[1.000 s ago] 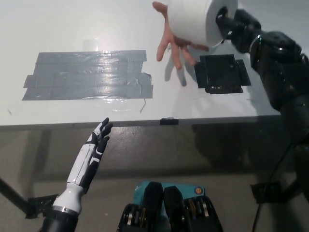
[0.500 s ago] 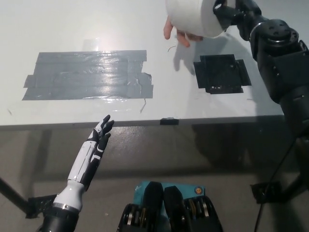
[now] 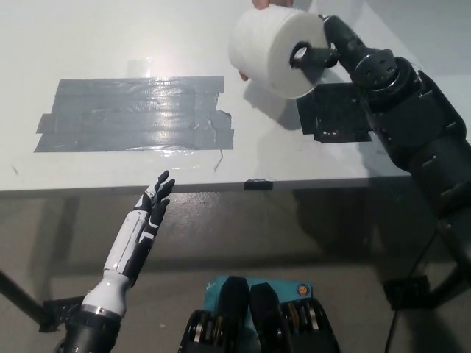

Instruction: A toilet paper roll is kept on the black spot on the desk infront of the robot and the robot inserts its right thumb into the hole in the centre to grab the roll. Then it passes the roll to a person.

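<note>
The white toilet paper roll [image 3: 272, 50] hangs above the desk near the top middle of the head view, its hole facing me. My black right hand [image 3: 324, 51] is shut on the roll, with its thumb inside the centre hole. A person's hand [image 3: 259, 6] shows only as fingertips behind the roll's top and left side, touching it. The black spot [image 3: 335, 114] lies on the desk just below the roll, partly covered by my right arm. My white left hand [image 3: 151, 206] rests open below the desk's front edge at the lower left.
A large patch of grey tape [image 3: 132, 114] covers the left part of the white desk [image 3: 110, 44]. The desk's front edge [image 3: 221, 185] runs across the middle of the picture. Floor lies below it.
The right hand has swung the roll left and a little nearer, turning its hole toward me. The person's hand has drawn back behind the roll and is now almost hidden.
</note>
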Controlling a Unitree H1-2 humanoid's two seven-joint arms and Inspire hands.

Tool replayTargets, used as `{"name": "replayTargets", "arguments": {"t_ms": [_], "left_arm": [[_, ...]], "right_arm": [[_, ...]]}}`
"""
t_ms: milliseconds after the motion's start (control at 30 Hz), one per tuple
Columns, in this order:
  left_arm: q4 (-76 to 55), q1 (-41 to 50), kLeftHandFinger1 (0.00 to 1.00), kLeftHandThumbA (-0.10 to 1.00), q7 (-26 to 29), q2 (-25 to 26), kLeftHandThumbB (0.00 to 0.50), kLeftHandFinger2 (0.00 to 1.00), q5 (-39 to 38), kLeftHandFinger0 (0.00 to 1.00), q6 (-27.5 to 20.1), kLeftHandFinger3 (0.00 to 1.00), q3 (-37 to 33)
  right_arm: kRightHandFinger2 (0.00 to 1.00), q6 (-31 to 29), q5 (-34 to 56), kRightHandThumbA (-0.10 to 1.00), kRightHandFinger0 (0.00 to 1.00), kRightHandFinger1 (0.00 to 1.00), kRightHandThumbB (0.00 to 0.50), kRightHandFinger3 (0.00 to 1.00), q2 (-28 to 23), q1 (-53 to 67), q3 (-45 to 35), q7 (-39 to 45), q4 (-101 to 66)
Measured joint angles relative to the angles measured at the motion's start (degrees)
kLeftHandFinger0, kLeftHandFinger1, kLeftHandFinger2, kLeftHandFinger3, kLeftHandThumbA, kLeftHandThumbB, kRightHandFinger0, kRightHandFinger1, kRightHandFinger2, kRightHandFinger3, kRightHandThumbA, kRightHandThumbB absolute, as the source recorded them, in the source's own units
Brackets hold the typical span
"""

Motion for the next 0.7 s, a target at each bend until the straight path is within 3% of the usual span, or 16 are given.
{"name": "replayTargets", "arguments": {"t_ms": [33,67,200,433,700], "left_arm": [[0.03,-0.08,1.00,1.00,0.00,-0.01,0.183,1.00,0.00,1.00,0.00,1.00,-0.01],[0.03,-0.12,1.00,1.00,-0.01,0.00,0.190,1.00,0.00,1.00,0.00,1.00,-0.01],[0.02,-0.40,1.00,1.00,-0.03,0.01,0.195,1.00,0.00,1.00,0.02,1.00,-0.01],[0.02,-0.88,1.00,1.00,-0.07,0.02,0.193,1.00,-0.02,1.00,0.05,1.00,-0.01],[0.04,-0.95,1.00,1.00,-0.36,0.02,0.196,1.00,-0.04,1.00,0.10,1.00,-0.01]], "right_arm": [[1.00,0.08,-0.53,0.53,1.00,1.00,0.494,1.00,-0.02,-0.10,0.93,1.26,0.15],[1.00,0.16,-1.14,0.54,1.00,1.00,0.500,1.00,-0.09,-0.20,1.92,2.54,0.22],[1.00,0.44,-2.41,0.68,1.00,1.00,0.500,1.00,-0.30,-0.55,3.09,5.75,0.21],[1.00,2.07,-3.68,0.80,1.00,1.00,0.500,1.00,-1.68,-0.89,1.47,7.63,-2.21],[1.00,2.62,-3.76,0.80,1.00,1.00,0.500,1.00,-5.17,-0.84,-7.06,5.81,-14.82]]}}
